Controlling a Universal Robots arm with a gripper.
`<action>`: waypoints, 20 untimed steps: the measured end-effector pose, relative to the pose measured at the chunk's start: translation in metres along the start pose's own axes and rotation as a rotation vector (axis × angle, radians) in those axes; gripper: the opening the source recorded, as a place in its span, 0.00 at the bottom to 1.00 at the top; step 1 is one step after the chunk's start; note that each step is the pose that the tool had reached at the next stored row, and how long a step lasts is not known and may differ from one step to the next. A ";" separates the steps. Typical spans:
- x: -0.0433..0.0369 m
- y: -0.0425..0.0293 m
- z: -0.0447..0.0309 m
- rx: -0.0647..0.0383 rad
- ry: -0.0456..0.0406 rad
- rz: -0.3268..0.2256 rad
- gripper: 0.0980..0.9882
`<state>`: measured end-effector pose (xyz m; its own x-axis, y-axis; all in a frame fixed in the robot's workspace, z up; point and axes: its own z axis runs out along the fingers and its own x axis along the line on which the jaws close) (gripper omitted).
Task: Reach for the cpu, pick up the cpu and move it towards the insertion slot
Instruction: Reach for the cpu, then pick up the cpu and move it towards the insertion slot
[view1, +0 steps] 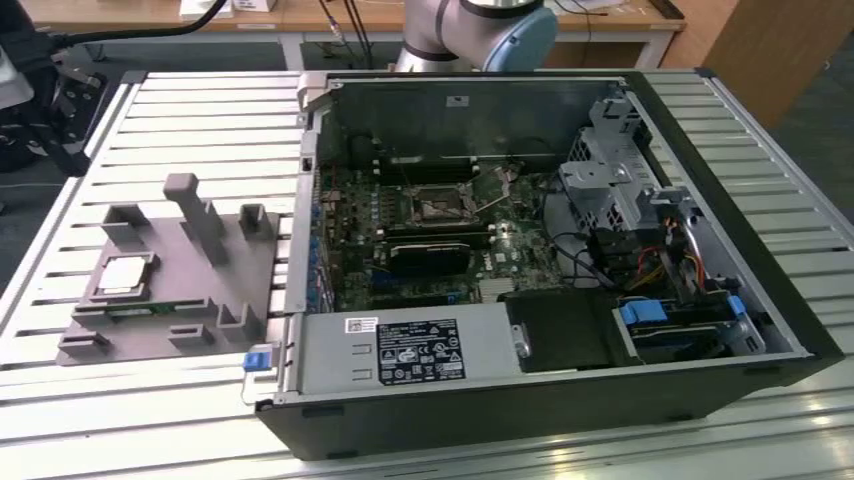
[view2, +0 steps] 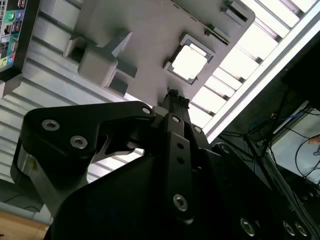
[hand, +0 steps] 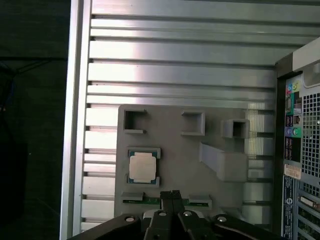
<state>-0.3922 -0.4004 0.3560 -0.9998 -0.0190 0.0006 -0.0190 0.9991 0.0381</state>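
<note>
Jaws pinched together, gripping nothing, on the black gripper (hand: 171, 195) poised over the matte grey plastic fixture (hand: 180, 170). The cpu (hand: 142, 167), flat and square with a shiny silver top and blue-green rim, sits in a fixture pocket close by. The insertion slot (view1: 437, 206) lies inside the open computer case (view1: 561, 400) on the ribbed aluminium table (view1: 200, 120).

End effector (hand: 170, 193) closed and empty
</note>
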 end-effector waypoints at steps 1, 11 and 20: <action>0.0008 0.0000 0.0002 0.000 -0.0002 0.000 0.01; 0.0205 -0.0024 0.0041 0.000 -0.0001 -0.001 0.01; 0.0216 -0.0048 0.0187 0.000 0.0027 0.000 0.28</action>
<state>-0.4137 -0.4049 0.3371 -0.9998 -0.0194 0.0032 -0.0192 0.9991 0.0382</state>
